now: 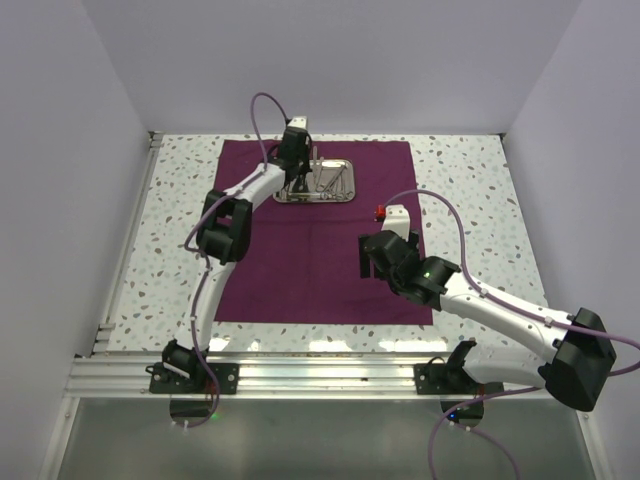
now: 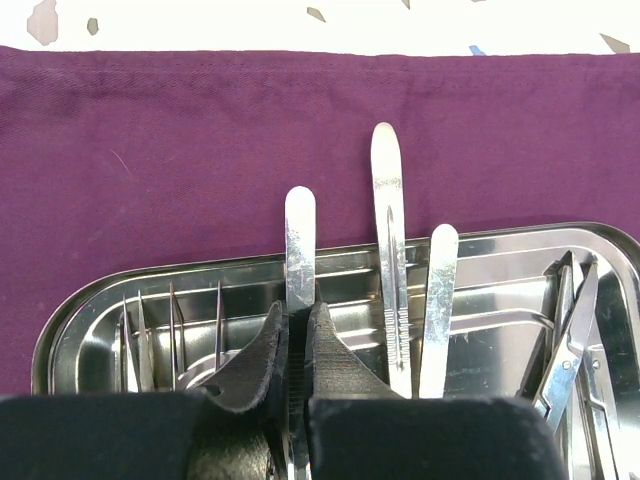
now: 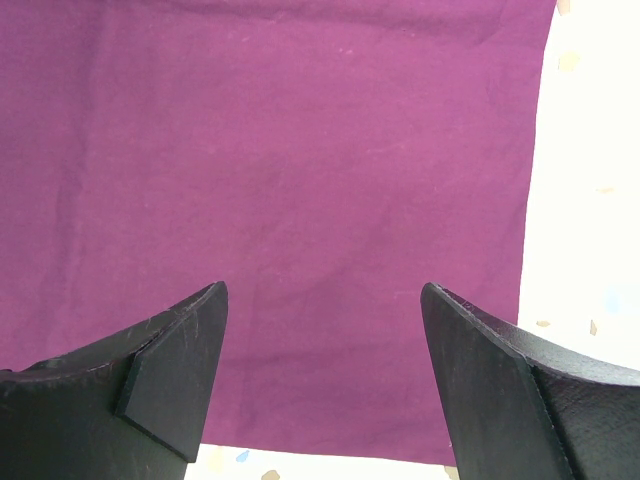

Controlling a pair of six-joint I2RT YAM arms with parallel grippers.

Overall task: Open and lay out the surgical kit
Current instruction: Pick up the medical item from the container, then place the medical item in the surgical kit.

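Cloth (image 1: pixel 300 270) lies spread flat on the table (image 1: pixel 170 250). The tray (image 2: pixel 80 320) sits on the cloth at its far middle. All positions below are taken from the tray.

Left end of tray: thin pointed prongs (image 2: pixel 172 330) lie inside the rim, tips toward the far side.

Just right of the prongs: left gripper (image 2: pixel 298 325), down in the tray. Its fingers are together and clamped on a flat handle (image 2: pixel 300 230). The handle's rounded end reaches past the tray's far rim, over the cloth.

Right of that gripper: two more handles (image 2: pixel 388 200), side by side and close together. The longer one crosses the far rim; the shorter one ends about at it.

Right end of tray: scissors (image 2: pixel 572 340), inside the tray, tips toward the far rim.

Nearer than the tray and to its right: right gripper (image 3: pixel 325 290), over the cloth beside the cloth's right edge. Its fingers stand wide apart, with only cloth between them. It is well apart from the tray and every instrument.
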